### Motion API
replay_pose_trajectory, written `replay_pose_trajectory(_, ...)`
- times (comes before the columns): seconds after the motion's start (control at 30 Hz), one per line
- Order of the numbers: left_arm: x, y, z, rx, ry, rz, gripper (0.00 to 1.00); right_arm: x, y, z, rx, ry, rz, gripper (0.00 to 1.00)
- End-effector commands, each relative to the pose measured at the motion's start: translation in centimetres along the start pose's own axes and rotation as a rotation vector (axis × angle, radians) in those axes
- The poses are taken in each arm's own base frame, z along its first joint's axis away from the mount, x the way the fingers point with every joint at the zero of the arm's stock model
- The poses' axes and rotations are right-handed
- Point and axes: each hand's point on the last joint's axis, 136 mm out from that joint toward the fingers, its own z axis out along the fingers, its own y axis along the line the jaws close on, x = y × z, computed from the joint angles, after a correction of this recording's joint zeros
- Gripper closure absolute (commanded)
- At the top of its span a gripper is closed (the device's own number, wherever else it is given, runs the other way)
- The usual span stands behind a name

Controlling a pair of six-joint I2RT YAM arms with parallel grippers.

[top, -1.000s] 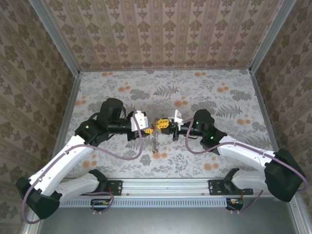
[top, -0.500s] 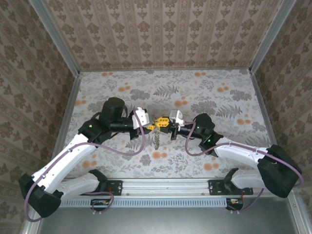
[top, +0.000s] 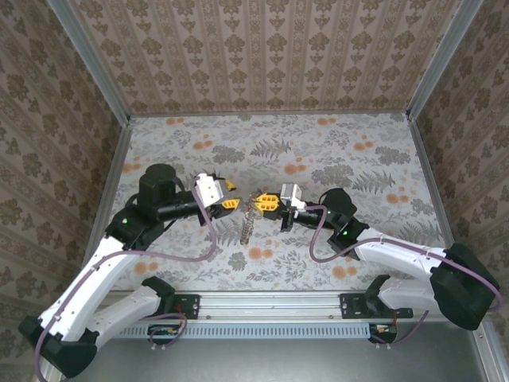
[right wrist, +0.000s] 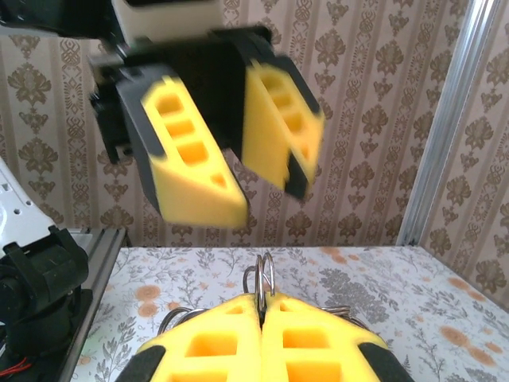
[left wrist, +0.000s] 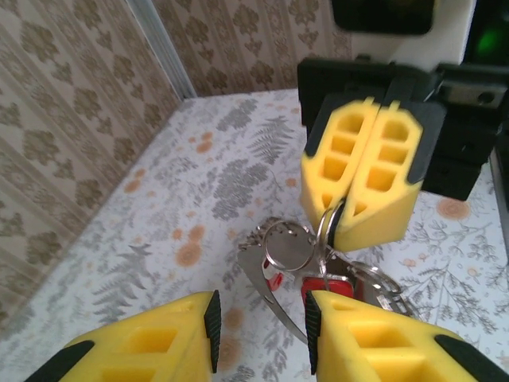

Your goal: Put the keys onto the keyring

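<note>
Right now the right gripper (left wrist: 337, 227), fingers pressed together, pinches the keyring (left wrist: 286, 243) over the middle of the table (top: 358, 151), the red-headed keys (left wrist: 324, 285) dangling beneath. Facing it, just apart, the left gripper (left wrist: 258, 318) has its fingers spread.

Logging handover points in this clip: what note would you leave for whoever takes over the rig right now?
Left pincer: open, holding nothing, just apart from the bunch.
Right pincer: shut on the keyring, which hangs below it.
A red-headed key hangs in the bunch under that pincer; whether it is threaded is unclear.
Left to do: check each key is on, thread any that is not.
</note>
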Motion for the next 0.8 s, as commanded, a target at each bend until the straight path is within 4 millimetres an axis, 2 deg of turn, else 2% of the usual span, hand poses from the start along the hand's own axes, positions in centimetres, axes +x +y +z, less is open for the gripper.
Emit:
replay_pose_trajectory(0.0, -0.1, -0.6, 1.1, 0.084, -0.034, -0.069, 0.64, -1.7, 0.7, -0.1, -0.034, -0.037, -0.044, 1.0)
replay_pose_trajectory(0.33, -1.3, -2.0, 2.0, 0.189, -0.103, -0.079, 0.69, -1.7, 0.4, 0.3, -0.024, -0.031, -0.052, 1.0)
replay_pose_trajectory(0.5, -0.7, -2.8, 2.0, 0.226, -0.083, -0.097, 0.75, -1.7, 0.1, 0.4, -0.01, -0.035, -0.049, 1.0)
replay_pose_trajectory(0.77, 0.2, -3.9, 2.0, 0.278, -0.068, -0.119, 0.78, -2.1, -0.3, 0.6, 0.006, -0.054, -0.047, 1.0)
